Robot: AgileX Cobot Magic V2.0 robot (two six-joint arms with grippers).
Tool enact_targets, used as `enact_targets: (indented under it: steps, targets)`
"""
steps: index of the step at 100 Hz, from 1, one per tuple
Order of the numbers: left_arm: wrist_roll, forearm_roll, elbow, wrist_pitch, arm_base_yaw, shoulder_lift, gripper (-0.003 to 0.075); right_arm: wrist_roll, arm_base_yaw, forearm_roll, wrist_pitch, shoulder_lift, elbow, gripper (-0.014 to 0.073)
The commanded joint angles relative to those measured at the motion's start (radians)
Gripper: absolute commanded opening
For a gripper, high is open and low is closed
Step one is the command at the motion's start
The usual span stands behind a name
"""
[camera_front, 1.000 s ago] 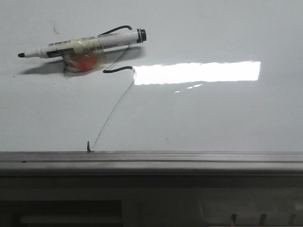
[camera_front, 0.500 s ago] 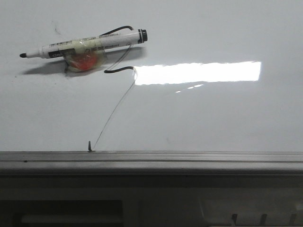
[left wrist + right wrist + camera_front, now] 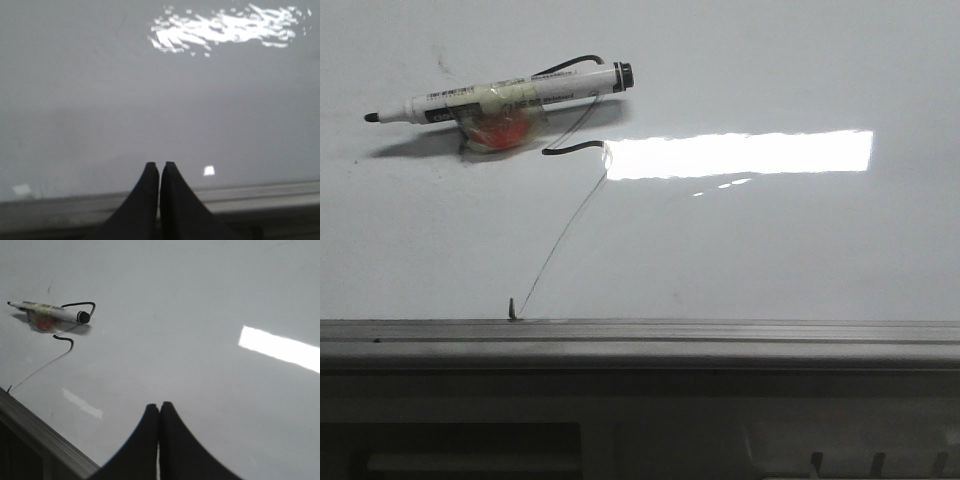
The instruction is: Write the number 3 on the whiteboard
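The whiteboard (image 3: 770, 240) fills the front view, glossy white-grey. The number 3 (image 3: 575, 148) is a thin black stroke with a hook on top, a kink, and a faint diagonal tail ending in a tick at the ledge; it also shows in the right wrist view (image 3: 65, 340). A white marker pen (image 3: 500, 95) with a black cap and an orange holder lies on the board over the stroke's top, also in the right wrist view (image 3: 47, 311). My left gripper (image 3: 160, 165) is shut and empty over bare board. My right gripper (image 3: 159, 405) is shut and empty, apart from the pen.
A grey metal ledge (image 3: 720, 335) runs along the board's lower edge and also shows in the left wrist view (image 3: 250, 192) and the right wrist view (image 3: 35, 430). A bright rectangular light reflection (image 3: 740, 153) lies right of the stroke.
The view has shifted very slightly; the pen and stroke sit a few pixels further right. Nothing was grasped or released.
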Motion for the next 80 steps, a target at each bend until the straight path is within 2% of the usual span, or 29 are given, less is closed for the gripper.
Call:
enact_targets:
  steps: [1,80]
  targets:
    - [-0.006,-0.064,0.008,-0.022,0.001,-0.022,-0.0021,-0.003,-0.003,0.014,-0.072,0.007,-0.027,-0.0062]
    - [-0.009,-0.078,0.012,-0.024,0.001,-0.022,-0.0021,-0.003,-0.003,0.014,-0.072,0.007,-0.027,-0.0062]
